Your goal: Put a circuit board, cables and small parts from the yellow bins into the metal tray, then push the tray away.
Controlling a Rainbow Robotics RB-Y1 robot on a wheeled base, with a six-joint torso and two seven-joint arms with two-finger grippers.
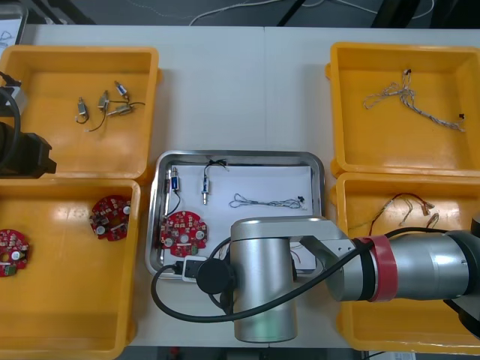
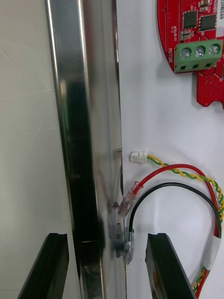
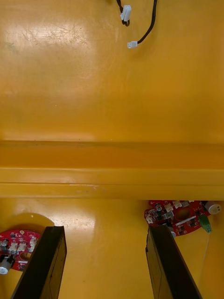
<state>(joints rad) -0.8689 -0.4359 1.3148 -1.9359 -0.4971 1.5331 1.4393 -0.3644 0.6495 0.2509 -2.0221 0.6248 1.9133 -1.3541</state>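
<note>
Right gripper (image 2: 106, 238) straddling the near rim of the metal tray (image 2: 84, 140), fingers spread.

In the front view the right arm (image 1: 390, 266) reaches across the lower middle of the frame to the tray's lower edge. Its fingers (image 2: 163, 266) stand wide apart and pinch nothing. One is outside the tray over the table (image 2: 23, 140), the other inside over the white lining, with the shiny rim between them. A red and yellow cable (image 2: 186, 170) and a black cable (image 2: 177, 189) lie close to the inner finger; I cannot tell whether it touches them. The circuit board (image 1: 182, 230) lies in the tray's lower left, with small metal parts (image 1: 174, 182) above it and a thin twisted cable (image 1: 266, 201) to their right. The left gripper (image 3: 106, 229), at the frame's left edge, hangs over the wall between two yellow bins (image 3: 112, 168), its fingers apart and empty.
</note>
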